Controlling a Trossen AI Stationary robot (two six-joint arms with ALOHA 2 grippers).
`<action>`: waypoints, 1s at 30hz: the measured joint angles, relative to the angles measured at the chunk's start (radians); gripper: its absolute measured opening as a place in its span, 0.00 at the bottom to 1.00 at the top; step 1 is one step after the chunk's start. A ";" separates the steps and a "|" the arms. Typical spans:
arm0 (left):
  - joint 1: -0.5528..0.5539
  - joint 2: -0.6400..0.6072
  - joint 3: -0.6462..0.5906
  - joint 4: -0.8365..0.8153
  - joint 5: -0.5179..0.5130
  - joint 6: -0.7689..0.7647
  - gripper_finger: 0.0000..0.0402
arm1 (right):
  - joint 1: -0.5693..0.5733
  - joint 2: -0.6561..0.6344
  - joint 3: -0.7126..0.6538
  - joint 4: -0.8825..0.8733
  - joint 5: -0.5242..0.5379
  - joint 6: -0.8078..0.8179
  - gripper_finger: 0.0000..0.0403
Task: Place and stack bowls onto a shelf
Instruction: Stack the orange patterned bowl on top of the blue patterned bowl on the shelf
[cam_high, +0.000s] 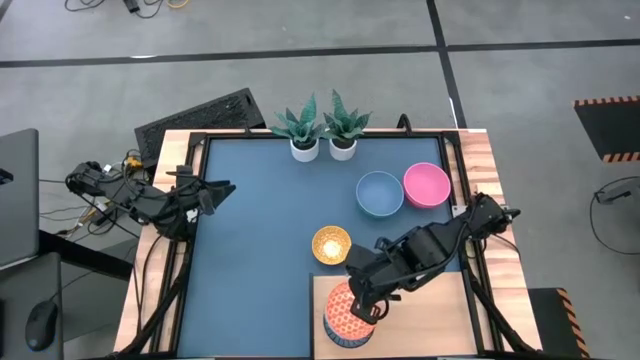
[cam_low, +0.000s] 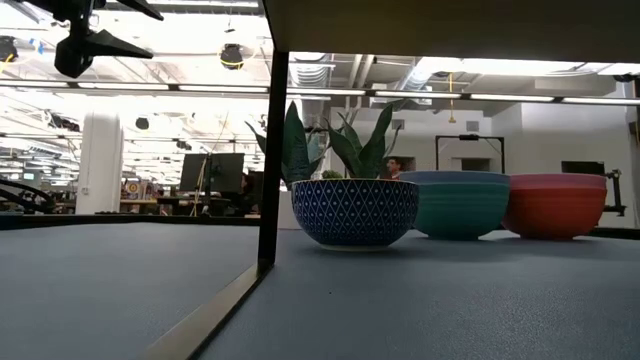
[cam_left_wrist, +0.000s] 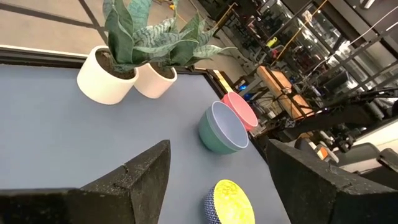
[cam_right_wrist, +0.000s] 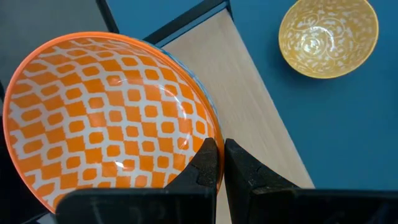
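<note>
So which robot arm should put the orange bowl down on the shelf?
The right one. Its fingers pinch the orange bowl rim, above the shelf. The left gripper waits open, far across the table.

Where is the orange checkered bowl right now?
In the high view the orange checkered bowl is held just above the pale wooden shelf at the table's near edge, just below the yellow bowl, with the right gripper pinching its rim.

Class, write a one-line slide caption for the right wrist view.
Right end effector shut on the orange bowl rim above the shelf.
</note>
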 joint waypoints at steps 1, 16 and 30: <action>0.000 0.000 0.000 -0.003 0.000 0.000 0.62 | 0.001 0.004 0.000 0.008 0.000 0.003 0.07; 0.000 0.000 0.000 -0.009 0.003 -0.001 0.62 | 0.013 0.016 0.000 0.019 -0.002 0.021 0.07; 0.000 0.000 0.000 -0.023 0.002 -0.003 0.62 | 0.020 0.037 -0.002 0.001 -0.010 -0.016 0.07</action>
